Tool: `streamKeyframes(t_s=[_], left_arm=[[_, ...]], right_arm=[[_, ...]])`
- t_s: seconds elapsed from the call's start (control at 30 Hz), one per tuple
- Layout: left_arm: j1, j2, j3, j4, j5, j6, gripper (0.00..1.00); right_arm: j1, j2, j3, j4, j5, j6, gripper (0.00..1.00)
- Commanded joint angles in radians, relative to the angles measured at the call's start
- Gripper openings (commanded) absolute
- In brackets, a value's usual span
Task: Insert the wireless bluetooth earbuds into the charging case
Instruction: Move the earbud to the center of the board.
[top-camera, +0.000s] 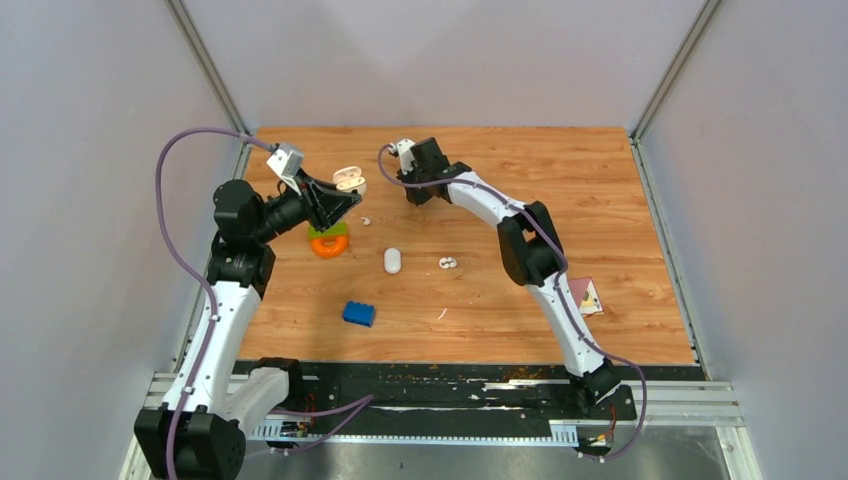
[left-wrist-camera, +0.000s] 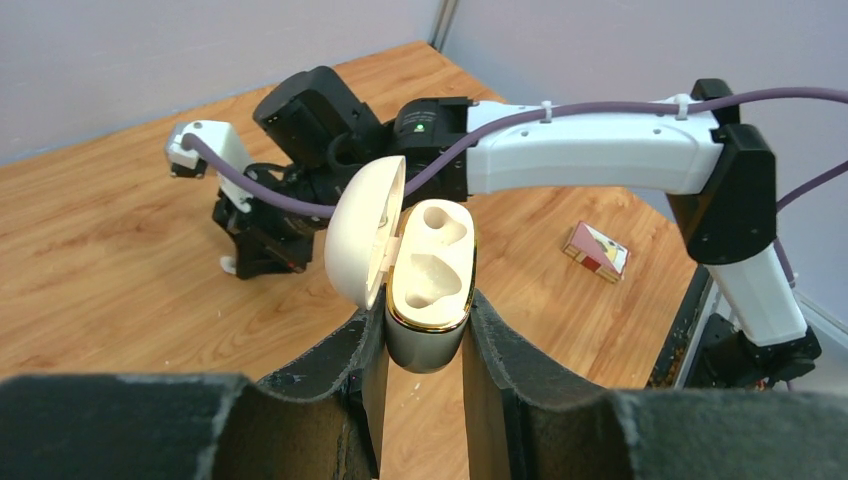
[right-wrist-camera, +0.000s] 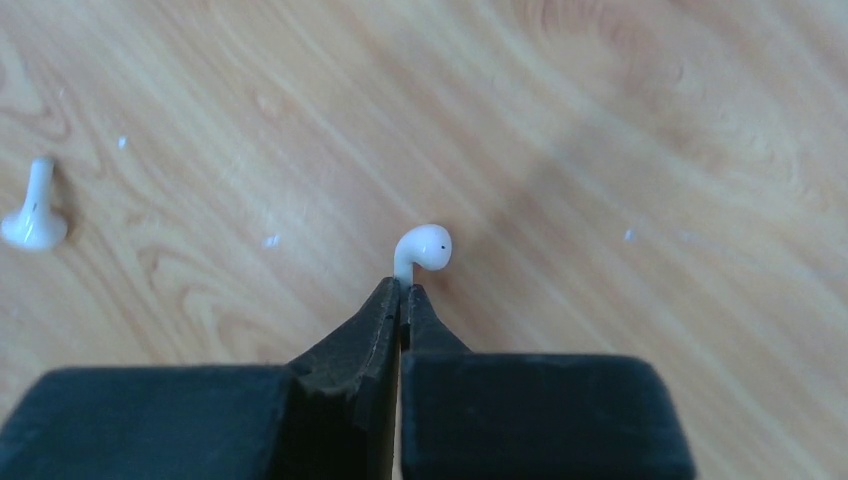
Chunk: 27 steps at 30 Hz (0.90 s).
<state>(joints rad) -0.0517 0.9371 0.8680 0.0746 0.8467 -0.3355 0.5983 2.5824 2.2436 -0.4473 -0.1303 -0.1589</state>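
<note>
My left gripper (left-wrist-camera: 425, 325) is shut on the base of the white charging case (left-wrist-camera: 432, 285) and holds it up off the table. Its lid (left-wrist-camera: 360, 235) is open and both sockets are empty. The case also shows in the top view (top-camera: 348, 180), at the back left. My right gripper (right-wrist-camera: 402, 290) is shut on the stem of a white earbud (right-wrist-camera: 424, 243), low over the wood just right of the case (top-camera: 415, 195). A second earbud (right-wrist-camera: 35, 215) lies on the table to its left. More small white pieces (top-camera: 448, 262) lie mid-table.
An orange and green ring toy (top-camera: 329, 241) sits under the left gripper. A white oval object (top-camera: 392, 260) and a blue toy brick (top-camera: 359, 313) lie toward the front. A small card box (top-camera: 588, 297) lies at the right. Grey walls enclose the table.
</note>
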Motion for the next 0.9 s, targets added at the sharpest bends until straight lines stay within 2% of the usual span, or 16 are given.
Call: streamKeyframes(t_s=[0.0,0.3,0.4,0.5,0.57,0.7,0.87], left_arm=[[0.007,0.007,0.012,0.072,0.003,-0.014,0.06],[0.006,0.017,-0.005,0.115,0.009,-0.023,0.06],[0.006,0.018,-0.017,0.135,0.008,-0.026,0.06],[0.006,0.023,-0.025,0.150,0.010,-0.035,0.06],[0.007,0.028,-0.023,0.155,0.020,-0.038,0.06],[0.006,0.039,0.011,0.115,0.039,-0.007,0.06],[0.006,0.049,0.050,0.042,0.037,0.052,0.06]], right_arm=[[-0.002,-0.103,-0.148,-0.146,-0.100,0.071,0.00],[-0.001,-0.389,-0.546,-0.238,-0.201,0.122,0.00],[0.000,-0.477,-0.663,-0.229,-0.215,0.140,0.15],[-0.005,-0.518,-0.654,-0.238,-0.240,0.129,0.31],[-0.027,-0.531,-0.608,-0.258,-0.294,0.129,0.37],[-0.099,-0.562,-0.514,-0.338,-0.440,0.102,0.41],[-0.198,-0.564,-0.470,-0.395,-0.527,-0.084,0.42]])
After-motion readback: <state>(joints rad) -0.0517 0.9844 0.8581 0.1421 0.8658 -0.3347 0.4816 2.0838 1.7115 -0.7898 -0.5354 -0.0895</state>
